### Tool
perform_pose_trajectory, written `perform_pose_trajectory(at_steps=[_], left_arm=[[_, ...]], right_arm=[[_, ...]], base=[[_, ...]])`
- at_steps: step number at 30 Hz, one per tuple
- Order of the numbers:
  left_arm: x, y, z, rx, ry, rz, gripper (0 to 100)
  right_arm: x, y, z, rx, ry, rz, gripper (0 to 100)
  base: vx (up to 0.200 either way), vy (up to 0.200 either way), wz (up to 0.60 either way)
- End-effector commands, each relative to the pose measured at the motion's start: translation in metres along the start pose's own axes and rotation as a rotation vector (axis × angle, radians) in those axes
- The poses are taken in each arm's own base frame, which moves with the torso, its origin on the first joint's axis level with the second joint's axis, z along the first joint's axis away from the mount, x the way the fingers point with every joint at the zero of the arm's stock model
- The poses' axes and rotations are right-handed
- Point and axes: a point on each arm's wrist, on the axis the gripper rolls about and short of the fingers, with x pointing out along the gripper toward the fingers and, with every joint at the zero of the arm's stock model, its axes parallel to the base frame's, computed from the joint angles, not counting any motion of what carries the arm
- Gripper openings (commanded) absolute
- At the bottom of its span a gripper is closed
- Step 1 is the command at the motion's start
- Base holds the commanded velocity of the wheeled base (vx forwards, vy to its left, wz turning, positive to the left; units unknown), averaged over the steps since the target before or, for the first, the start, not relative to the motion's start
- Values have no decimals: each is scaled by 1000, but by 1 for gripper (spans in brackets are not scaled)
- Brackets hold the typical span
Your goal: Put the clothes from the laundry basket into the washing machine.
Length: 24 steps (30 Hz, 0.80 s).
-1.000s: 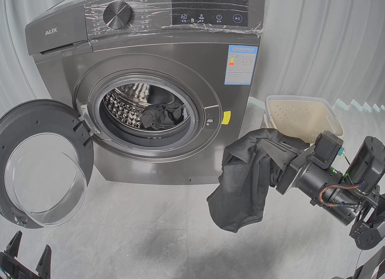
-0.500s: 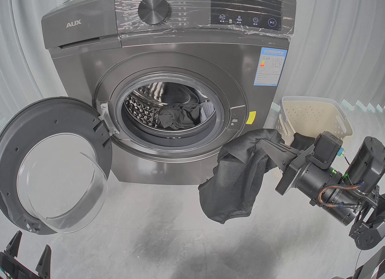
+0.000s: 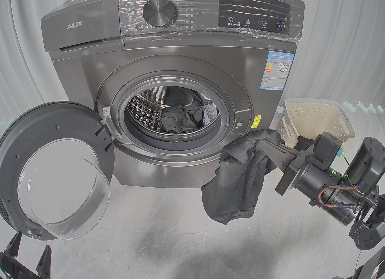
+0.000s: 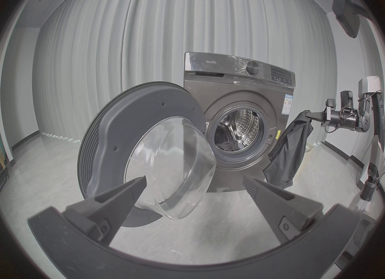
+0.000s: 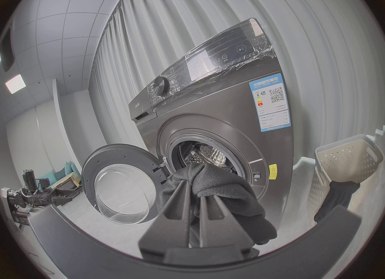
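A grey front-loading washing machine (image 3: 172, 51) stands with its round door (image 3: 52, 167) swung open to the left. One dark garment (image 3: 182, 118) lies inside the drum. My right gripper (image 3: 268, 148) is shut on a second dark garment (image 3: 236, 179), which hangs above the floor just right of the drum opening; the same gripper (image 5: 194, 197) grips its bunched top (image 5: 216, 187). The cream laundry basket (image 3: 317, 117) sits on the floor right of the machine, with a dark cloth (image 5: 337, 197) draped over its near rim. My left gripper (image 4: 194, 189) is open and low, just in front of the door.
Pale curtains (image 3: 345, 43) hang behind the machine. The grey floor (image 3: 152, 231) in front of it is bare. The open door's glass bowl (image 4: 176, 163) bulges out close to my left gripper.
The whole head view has shifted, so the camera moved; the machine now sits more centred. The held garment hangs nearer the drum opening than before. The left gripper stays low.
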Motion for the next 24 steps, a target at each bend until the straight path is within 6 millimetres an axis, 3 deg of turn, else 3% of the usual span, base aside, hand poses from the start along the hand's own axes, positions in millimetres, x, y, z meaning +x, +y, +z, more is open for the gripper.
perform_pose_trajectory(at_steps=[1, 19, 24], left_arm=[[0, 0, -4, 0, -2, 1, 100], [0, 0, -4, 0, -2, 1, 100], [0, 0, -4, 0, -2, 1, 100]], right_arm=[[0, 0, 0, 0, 1, 0, 0], [-1, 0, -2, 0, 7, -1, 0], [0, 6, -4, 5, 15, 22, 0]], base=[[0, 0, 0], [0, 0, 0], [0, 200, 0]])
